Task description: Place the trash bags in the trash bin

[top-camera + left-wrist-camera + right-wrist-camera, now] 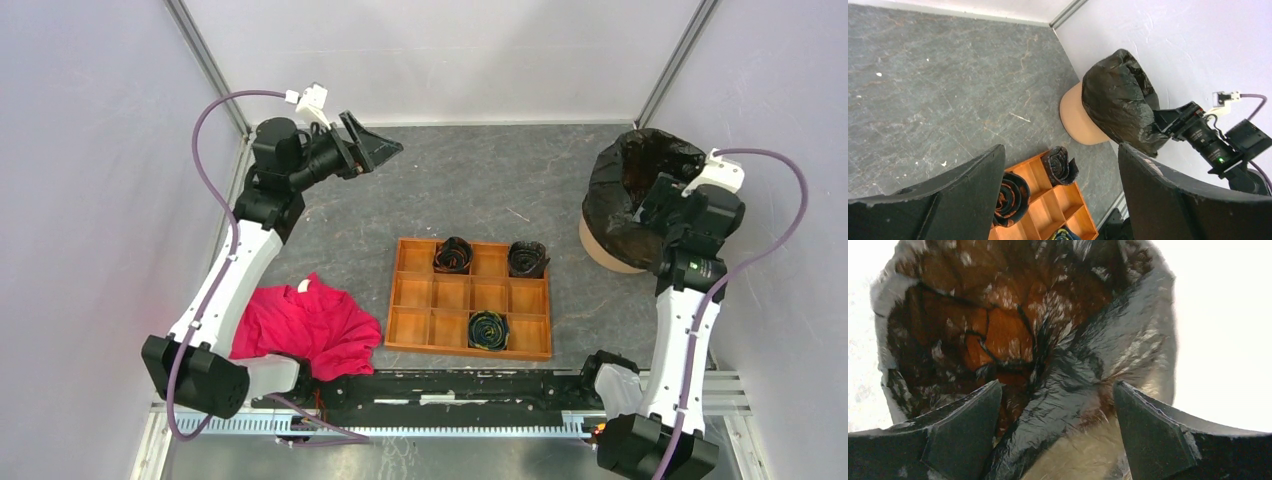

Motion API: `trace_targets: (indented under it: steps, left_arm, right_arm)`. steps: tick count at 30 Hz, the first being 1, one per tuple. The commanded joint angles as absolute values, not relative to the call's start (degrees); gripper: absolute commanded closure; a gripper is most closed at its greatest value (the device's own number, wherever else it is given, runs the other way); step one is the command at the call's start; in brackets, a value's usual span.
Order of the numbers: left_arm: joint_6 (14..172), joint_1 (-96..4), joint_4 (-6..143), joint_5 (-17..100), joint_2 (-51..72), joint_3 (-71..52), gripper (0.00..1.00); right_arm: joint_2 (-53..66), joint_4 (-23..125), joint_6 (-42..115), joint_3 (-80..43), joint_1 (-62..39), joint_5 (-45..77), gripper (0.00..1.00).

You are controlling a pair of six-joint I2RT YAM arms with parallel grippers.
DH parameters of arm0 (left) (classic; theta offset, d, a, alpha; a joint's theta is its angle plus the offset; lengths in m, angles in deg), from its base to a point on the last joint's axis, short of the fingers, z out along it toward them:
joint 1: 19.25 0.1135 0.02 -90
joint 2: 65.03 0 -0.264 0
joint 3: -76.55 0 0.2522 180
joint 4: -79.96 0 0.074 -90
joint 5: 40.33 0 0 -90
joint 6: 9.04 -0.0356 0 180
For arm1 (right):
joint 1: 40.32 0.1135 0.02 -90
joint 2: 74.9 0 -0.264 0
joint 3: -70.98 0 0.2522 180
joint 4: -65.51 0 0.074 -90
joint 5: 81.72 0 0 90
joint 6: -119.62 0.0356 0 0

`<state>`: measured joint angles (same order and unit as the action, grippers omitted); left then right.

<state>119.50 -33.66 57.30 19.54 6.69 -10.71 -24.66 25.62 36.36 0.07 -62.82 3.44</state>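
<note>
The trash bag [1108, 355] fills my right wrist view. Its wrinkly black film lines the inside of the trash bin [600, 250], and orange shows through where the film is stretched thin. One thick fold runs up between the fingers of my right hand [1058, 390]. The fingers are spread wide on either side of that fold without pinching it, so this hand has hold of nothing.

From the overhead camera, the nearest thing is a red-pink garment [310, 325], crumpled on the desk [480, 170] beside my left arm's base. Just past it, mid-desk, lies a wooden tray [412, 293] of square compartments holding three small dark rolls. Two rolls [453, 255] sit in the far row and one [488, 330] sits in the near row (it has yellow-green streaks).

Farther back on the right, the bin stands near the side wall. The bag is folded over its rim and hangs down the outside, leaving only the lower wall bare. My right hand points mostly level at the near rim of the bin's mouth.

Toward the back, just left of centre, my left hand [1060, 147] hangs high above the desk, well apart from everything. Its fingers are spread wide with only air between them. Its camera looks across the desk at the tray and the bagged bin.
</note>
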Motion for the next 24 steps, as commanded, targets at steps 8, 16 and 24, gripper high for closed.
trace_targets:
  steps: [8,16,24]
  left_arm:
    - [122.9,-48.3,66.0,18.8,17.3,-11.1,0.12]
    - [127.8,-57.0,73.8,16.7,22.3,-10.2,0.12]
    - [145.5,-65.2,93.5,10.8,37.7,-12.7,0.12]
  right_arm:
    - [-28.0,27.7,31.9,3.3,-62.2,10.8,0.11]
    - [-28.2,22.7,30.9,-1.3,-62.2,5.9,0.09]
    - [-29.0,17.9,33.0,-5.4,-62.2,6.7,0.08]
